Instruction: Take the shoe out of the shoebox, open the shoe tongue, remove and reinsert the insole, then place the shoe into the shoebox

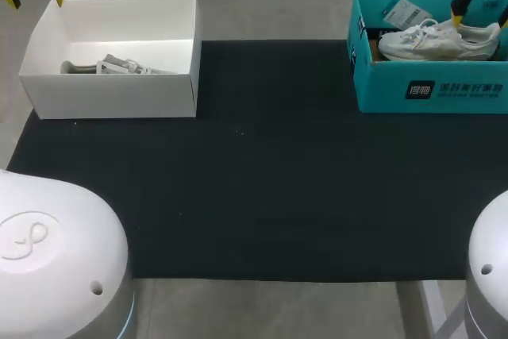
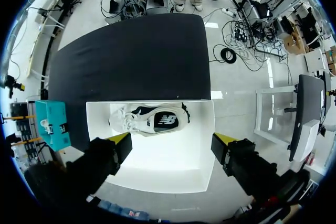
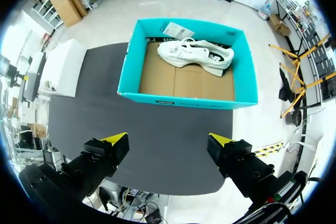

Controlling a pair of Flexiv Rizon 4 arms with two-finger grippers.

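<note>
The first step is judged not yet begun, since nothing has been lifted out. A black mat [image 1: 262, 164] is spread over the table, and two open boxes are set well apart at its far corners: a white box [image 1: 119, 99] on the left and a teal shoebox [image 1: 432, 89] on the right.

A white shoe [image 1: 432, 41] is seen against the teal shoebox's far wall. In the white box a grey-and-white shoe [image 2: 152, 120] appears to lie on its side, though its pose is not clearly shown.

The left gripper [image 2: 173, 140] is held high above the white box with its fingers spread wide and nothing between them. The right gripper [image 3: 168, 142] is likewise parted and empty, and the teal shoebox is seen ahead of it.

A descent into one box and a closing across the shoe's upper would be called for next. The box walls are the likely hindrance to that descent. A paper tag [image 3: 178, 29] beside the white shoe could be caught as well.
</note>
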